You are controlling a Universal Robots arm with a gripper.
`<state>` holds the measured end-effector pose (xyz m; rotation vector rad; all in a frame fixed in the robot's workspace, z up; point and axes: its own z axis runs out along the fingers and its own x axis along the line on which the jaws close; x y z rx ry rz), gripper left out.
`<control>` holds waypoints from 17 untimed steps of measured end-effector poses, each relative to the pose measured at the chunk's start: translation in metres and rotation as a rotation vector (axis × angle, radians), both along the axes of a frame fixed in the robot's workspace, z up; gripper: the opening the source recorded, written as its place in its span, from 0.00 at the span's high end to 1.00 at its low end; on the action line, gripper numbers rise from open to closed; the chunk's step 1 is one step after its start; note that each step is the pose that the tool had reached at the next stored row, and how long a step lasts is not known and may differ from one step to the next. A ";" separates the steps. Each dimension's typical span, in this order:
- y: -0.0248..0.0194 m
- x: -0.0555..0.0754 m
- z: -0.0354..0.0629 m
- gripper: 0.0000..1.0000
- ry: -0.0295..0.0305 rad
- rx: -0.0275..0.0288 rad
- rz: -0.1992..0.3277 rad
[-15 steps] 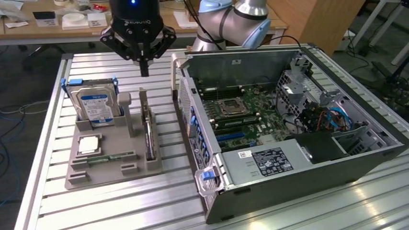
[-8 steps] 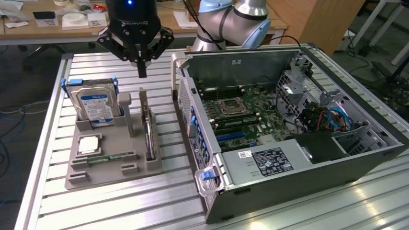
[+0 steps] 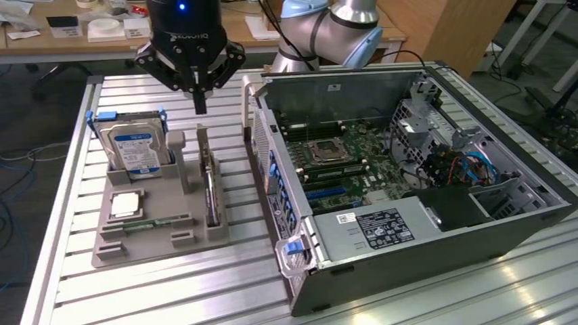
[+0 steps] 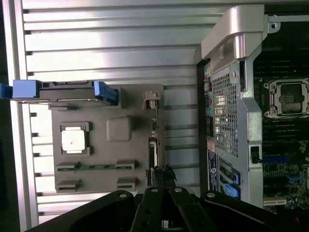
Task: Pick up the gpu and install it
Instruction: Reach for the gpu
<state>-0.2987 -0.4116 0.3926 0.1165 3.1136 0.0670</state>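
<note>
The gpu (image 3: 210,184) stands on its long edge in a slot of the grey parts holder (image 3: 161,233), a thin dark card with its silver bracket end toward the back. In the wrist view the gpu (image 4: 153,145) is seen edge-on along one side of the holder (image 4: 104,145). My gripper (image 3: 199,103) hangs above the card's back end, apart from it, fingers pressed together and shut on nothing. The wrist view shows the closed fingertips (image 4: 162,175) over one end of the card.
The open computer case (image 3: 407,183) lies on the exterior view's right, motherboard (image 3: 343,162) exposed. The holder also carries a hard drive (image 3: 135,145), a processor (image 3: 126,203) and a green memory stick (image 3: 153,222). All rest on a slatted aluminium table (image 3: 181,291).
</note>
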 end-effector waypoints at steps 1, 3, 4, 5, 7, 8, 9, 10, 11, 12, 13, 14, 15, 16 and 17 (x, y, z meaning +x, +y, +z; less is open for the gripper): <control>-0.0021 0.000 0.0000 0.89 0.0001 0.0000 0.000; -0.0067 -0.001 0.0000 0.89 0.0000 -0.0002 0.000; -0.0090 -0.001 -0.0001 0.89 0.0000 -0.0003 0.000; -0.0113 -0.002 -0.0001 0.89 0.0001 -0.0004 0.000; -0.0157 -0.003 -0.0002 0.89 0.0000 -0.0005 0.000; -0.0181 -0.003 -0.0003 0.89 0.0000 -0.0006 0.000; -0.0202 -0.004 -0.0003 0.89 -0.0001 -0.0007 0.000; -0.0224 -0.004 -0.0004 0.89 0.0000 -0.0008 0.000; -0.0244 -0.004 -0.0004 0.89 0.0000 -0.0009 0.000; -0.0263 -0.005 -0.0005 0.89 0.0000 -0.0010 0.000; -0.0280 -0.005 -0.0006 0.89 0.0000 -0.0011 0.000; -0.0295 -0.005 -0.0006 0.89 0.0001 -0.0013 0.000; -0.0310 -0.005 -0.0008 0.89 0.0000 -0.0013 0.000; -0.0322 -0.006 -0.0008 0.89 0.0000 -0.0014 0.000; -0.0333 -0.006 -0.0009 0.89 0.0000 -0.0014 0.000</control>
